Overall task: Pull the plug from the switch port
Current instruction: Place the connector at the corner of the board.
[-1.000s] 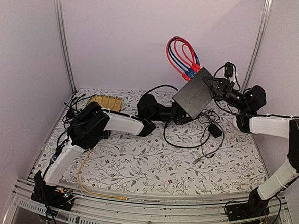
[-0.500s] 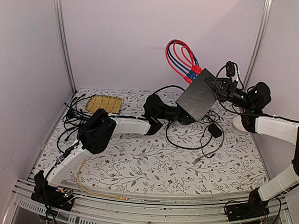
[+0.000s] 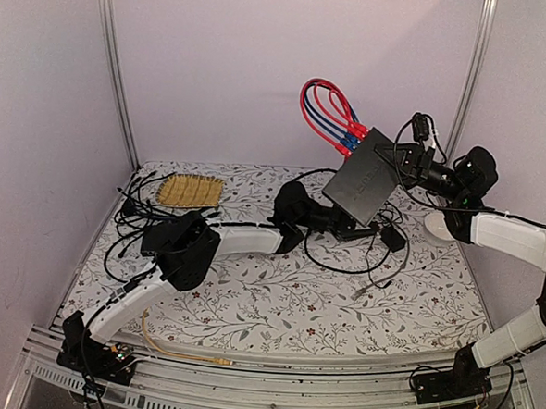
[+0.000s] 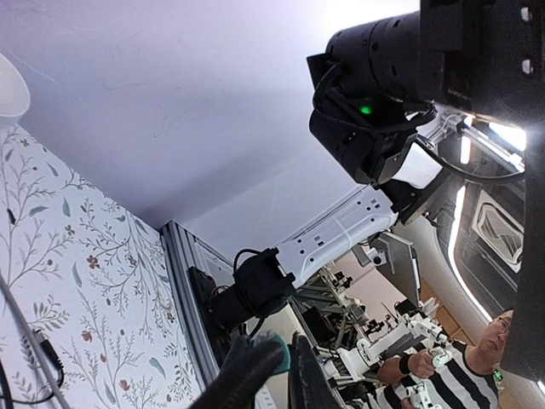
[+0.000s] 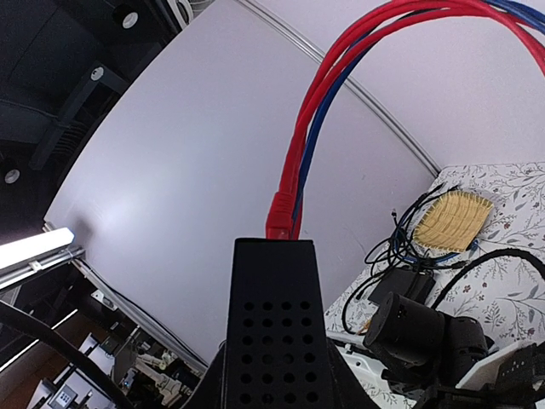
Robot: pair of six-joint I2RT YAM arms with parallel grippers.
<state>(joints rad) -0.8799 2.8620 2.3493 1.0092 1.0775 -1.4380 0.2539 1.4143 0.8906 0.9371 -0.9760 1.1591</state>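
The right gripper is clamping one side of the flat black box and holding it tilted in the air above the flowered table. This is probably to turn the thin edge with the sockets up and away from the clutter of loose wires below. In the right wrist view the perforated edge of the box is sitting squarely between that gripper's jaws, so the hold looks firm. The switch port is on the upper left edge of the raised box. Red cables and blue cables are looping out of that row, and a red plug is seated there. The left gripper is reaching in low, near the bottom corner of the box and well below the plugs. Its fingers are pressed together in the left wrist view, and whether anything is pinched between them cannot be told. Judging by this, the box is being steadied so the other arm can pull against it. No plug appears to be out yet, and the left gripper would need to climb to the upper edge first.
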